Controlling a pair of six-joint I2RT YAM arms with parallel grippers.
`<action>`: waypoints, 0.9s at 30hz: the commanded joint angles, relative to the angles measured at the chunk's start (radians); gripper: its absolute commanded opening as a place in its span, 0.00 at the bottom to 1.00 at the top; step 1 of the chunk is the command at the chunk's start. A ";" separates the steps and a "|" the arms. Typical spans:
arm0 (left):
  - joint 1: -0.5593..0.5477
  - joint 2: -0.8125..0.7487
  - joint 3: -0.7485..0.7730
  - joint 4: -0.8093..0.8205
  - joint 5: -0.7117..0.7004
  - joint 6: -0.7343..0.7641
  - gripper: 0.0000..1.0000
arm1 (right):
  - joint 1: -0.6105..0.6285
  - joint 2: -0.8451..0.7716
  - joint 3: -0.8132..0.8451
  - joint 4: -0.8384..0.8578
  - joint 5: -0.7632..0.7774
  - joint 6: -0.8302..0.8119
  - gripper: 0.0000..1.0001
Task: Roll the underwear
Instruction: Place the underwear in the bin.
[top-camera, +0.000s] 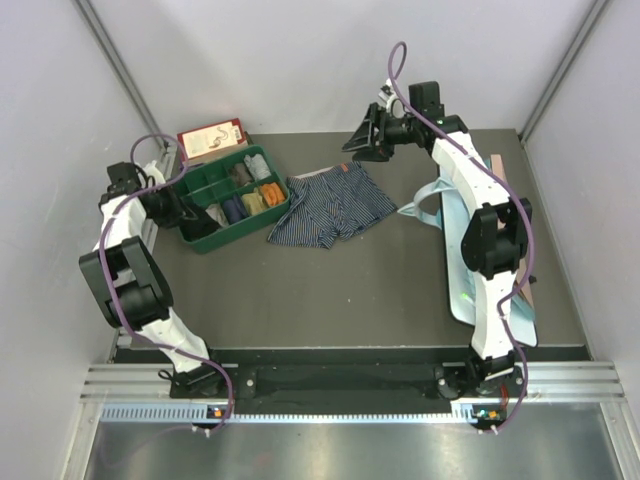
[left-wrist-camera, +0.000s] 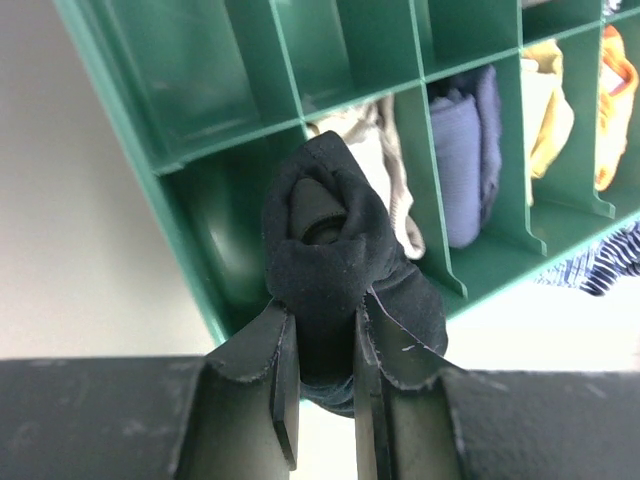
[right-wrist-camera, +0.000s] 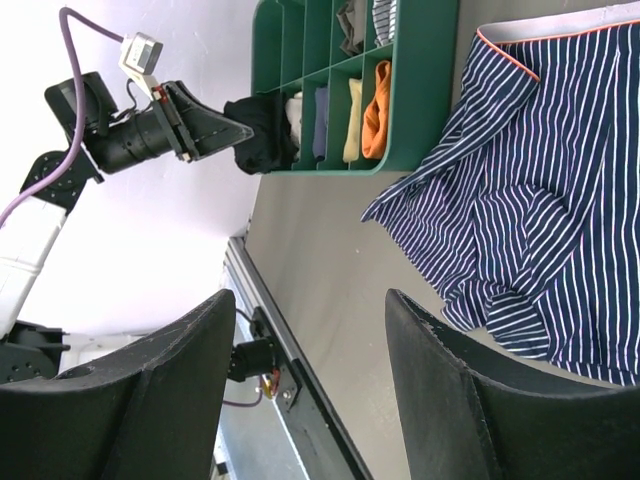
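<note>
A rolled black underwear (left-wrist-camera: 330, 240) is pinched between my left gripper (left-wrist-camera: 325, 305) fingers, which are shut on it. It hangs at the near-left corner compartment of the green divided tray (left-wrist-camera: 180, 150). In the top view the left gripper (top-camera: 192, 216) sits at that corner of the tray (top-camera: 250, 228). The dark blue striped underwear (top-camera: 335, 205) with an orange waistband lies spread flat on the table, right of the tray. My right gripper (top-camera: 362, 140) hovers open and empty above the table's back edge, beyond the waistband. Its wrist view shows the striped underwear (right-wrist-camera: 540, 200) and the black roll (right-wrist-camera: 262, 130).
Other tray compartments hold rolled clothes: blue (left-wrist-camera: 465, 170), yellow (left-wrist-camera: 548, 100) and orange (left-wrist-camera: 612, 90). A red and white box (top-camera: 212, 137) stands behind the tray. A light blue cloth (top-camera: 448, 215) lies under the right arm at the table's right side.
</note>
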 joint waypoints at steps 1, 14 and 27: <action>0.029 0.023 0.013 0.082 -0.125 0.067 0.00 | -0.008 -0.052 -0.001 0.050 -0.020 -0.004 0.61; 0.014 0.115 0.008 0.094 -0.219 0.067 0.00 | -0.006 -0.093 -0.047 0.050 -0.002 -0.016 0.61; -0.074 0.163 0.035 0.056 -0.337 0.092 0.00 | -0.006 -0.133 -0.107 0.061 0.018 -0.030 0.61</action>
